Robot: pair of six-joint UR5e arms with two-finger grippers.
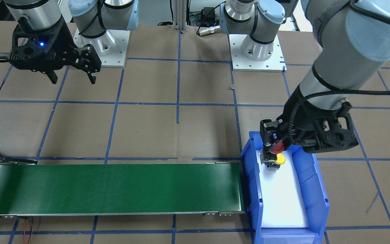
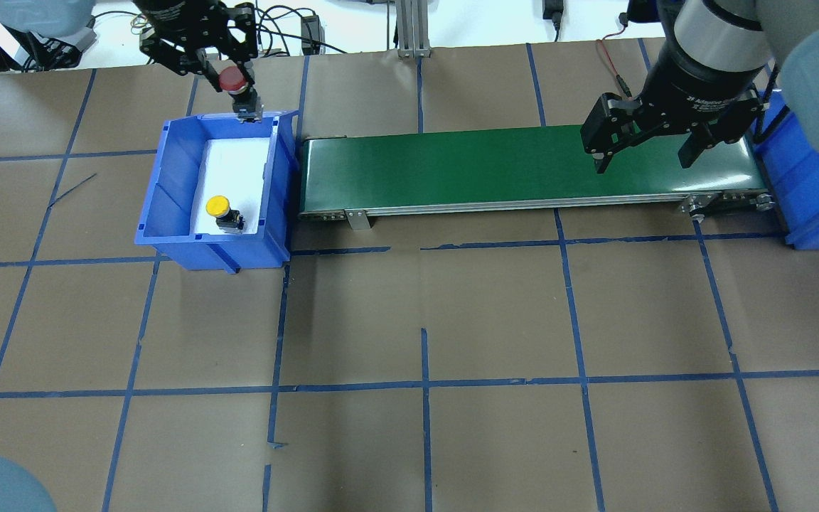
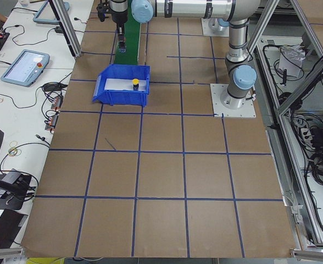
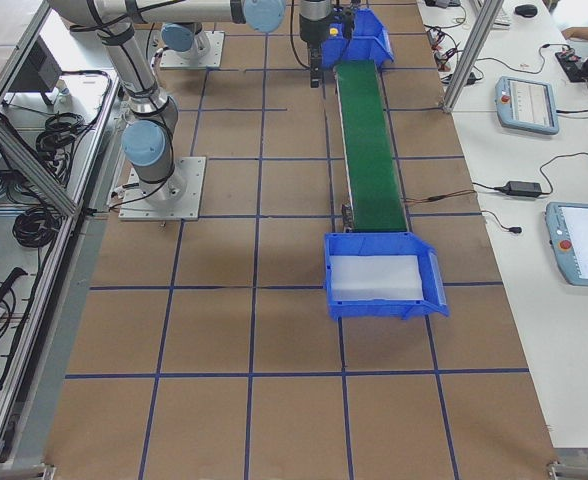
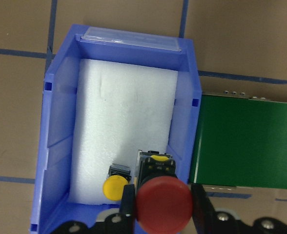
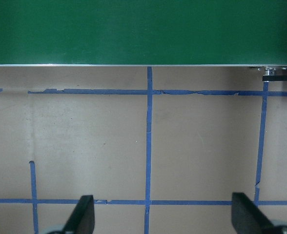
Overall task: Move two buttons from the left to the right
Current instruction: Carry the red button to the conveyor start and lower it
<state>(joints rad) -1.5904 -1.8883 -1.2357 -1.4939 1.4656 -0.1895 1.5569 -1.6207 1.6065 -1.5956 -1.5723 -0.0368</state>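
My left gripper point(image 2: 236, 91) is shut on the red mushroom-cap button point(image 2: 232, 80) and holds it above the left blue bin point(image 2: 168, 186). In the left wrist view the red cap point(image 5: 163, 205) sits between the two fingers point(image 5: 128, 204), over the bin's white foam. The yellow button point(image 2: 218, 207) lies on the foam at the bin's near end; it also shows in the left wrist view point(image 5: 115, 187) and in the front view point(image 1: 280, 159). My right gripper point(image 2: 643, 155) is open and empty, hovering over the table beside the right part of the green belt.
A green conveyor belt point(image 2: 509, 167) runs between the left bin and a second blue bin point(image 2: 807, 192) at the right, whose foam point(image 4: 379, 278) holds nothing. Brown paper with blue tape lines covers the table point(image 2: 424, 320).
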